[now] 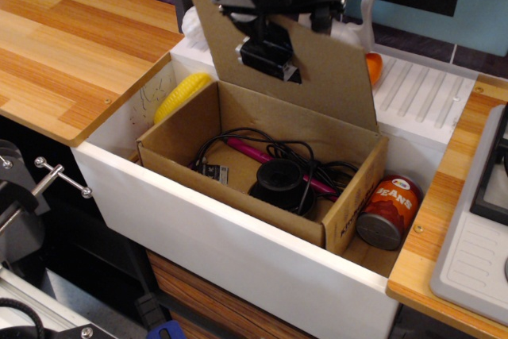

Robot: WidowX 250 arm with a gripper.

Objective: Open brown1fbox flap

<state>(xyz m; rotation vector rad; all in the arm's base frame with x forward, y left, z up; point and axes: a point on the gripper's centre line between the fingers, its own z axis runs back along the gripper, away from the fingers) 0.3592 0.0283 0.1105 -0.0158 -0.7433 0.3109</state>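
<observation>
The brown1fbox (238,196) sits in the white sink (238,263) with its top open. Its flap (337,77) stands nearly upright at the back, plain brown underside facing me. My gripper (274,5) is at the flap's top edge, its fingers (325,7) spread wide apart, and a black part of it (268,57) lies against the flap's underside. I cannot see a pinch on the cardboard. Inside the box lie black cables (238,140), a pink pen (254,151) and a round black object (278,180).
An orange-labelled bean can (386,213) lies in the sink right of the box. A yellow corn cob (181,94) is wedged at the box's left. An orange fruit (373,65) and a grey faucet handle (367,13) are behind the flap. Wooden counters (71,45) flank the sink.
</observation>
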